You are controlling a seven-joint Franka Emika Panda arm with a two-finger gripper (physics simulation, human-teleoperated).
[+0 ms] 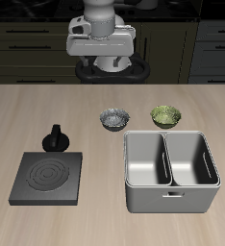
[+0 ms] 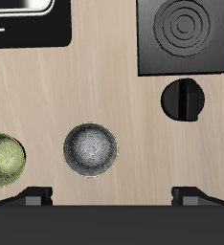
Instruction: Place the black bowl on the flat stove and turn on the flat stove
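The black bowl (image 1: pixel 114 118) (image 2: pixel 90 148) is small, shiny grey inside with a dark speckled rim. It rests on the wooden table beside the olive-green bowl. The flat stove (image 1: pixel 49 177) (image 2: pixel 184 36) is a black square plate with grey burner rings, lying nearer the table's front edge. Its black knob (image 1: pixel 56 140) (image 2: pixel 184 100) stands just behind the plate. My gripper (image 2: pixel 112 198) hangs high above the table, open wide and empty, with both fingertips (image 2: pixel 33 198) showing. The black bowl lies below it, apart from the fingers.
An olive-green bowl (image 1: pixel 165 116) (image 2: pixel 4 161) sits next to the black bowl. A grey two-compartment metal basin (image 1: pixel 170 170) (image 2: pixel 28 21) stands in front of both bowls. Dark cabinets line the back wall.
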